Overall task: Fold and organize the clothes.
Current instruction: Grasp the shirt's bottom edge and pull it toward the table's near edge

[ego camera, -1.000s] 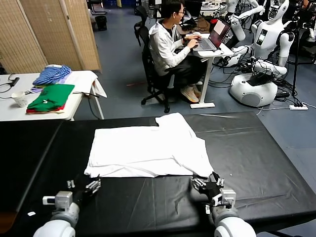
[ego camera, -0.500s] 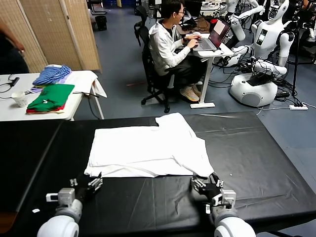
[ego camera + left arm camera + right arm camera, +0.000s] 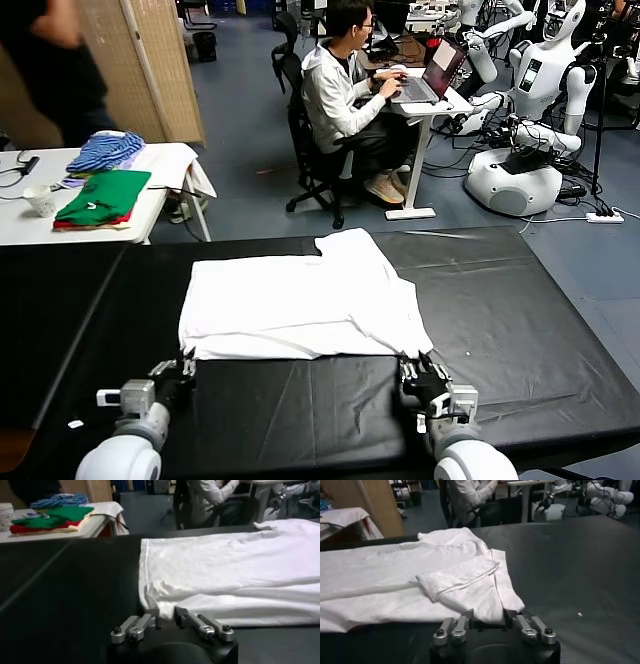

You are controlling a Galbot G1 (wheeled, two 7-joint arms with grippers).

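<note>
We see no readable writing on the white T-shirt (image 3: 300, 305). Our left gripper (image 3: 182, 368) pinches its near-left corner. Our right gripper (image 3: 418, 368) pinches its near-right corner.

The T-shirt (image 3: 300, 305) lies on the table (image 3: 520, 330), apparently touching both grippers at its near corners.

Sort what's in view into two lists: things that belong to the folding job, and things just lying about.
Part of the job:
- white T-shirt, spread on the black table
- left gripper, shut on its near left corner
- right gripper, shut on its near right corner

Just lying about:
- green and red folded garments on the side table
- blue-striped garment
- white cup
</note>
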